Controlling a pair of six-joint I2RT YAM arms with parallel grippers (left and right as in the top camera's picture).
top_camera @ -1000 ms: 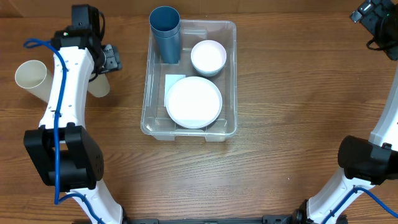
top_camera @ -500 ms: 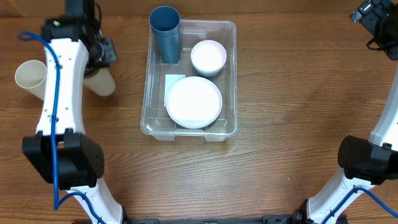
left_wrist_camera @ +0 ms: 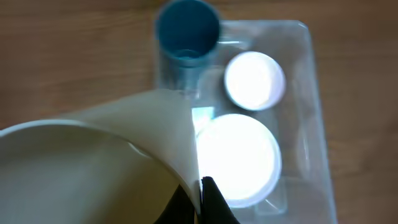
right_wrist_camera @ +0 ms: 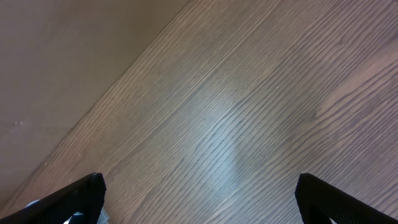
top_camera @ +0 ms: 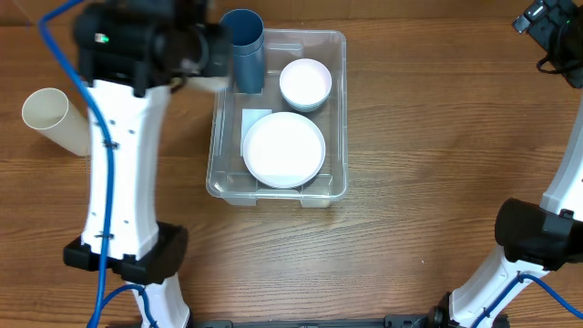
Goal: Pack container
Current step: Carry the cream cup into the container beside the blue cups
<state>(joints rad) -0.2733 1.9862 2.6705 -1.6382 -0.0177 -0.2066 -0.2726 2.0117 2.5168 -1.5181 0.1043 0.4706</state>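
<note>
fingers (left_wrist_camera: 216, 204) of the left gripper (left_wrist_camera: 200, 190) pinch the wall of a cream cup (left_wrist_camera: 93, 162), held above the clear container (top_camera: 344, 118) at mid-table. inside the bin sit a blue cup (top_camera: 242, 46), a white bowl (top_camera: 305, 84) and a white plate (top_camera: 283, 148). a second cream cup (top_camera: 46, 114) lies on the wooden table (top_camera: 437, 182) well to the left. the right gripper (right_wrist_camera: 199, 180) hangs empty, jaws apart, at the far right. packing looks past halfway, with two cups left.
</note>
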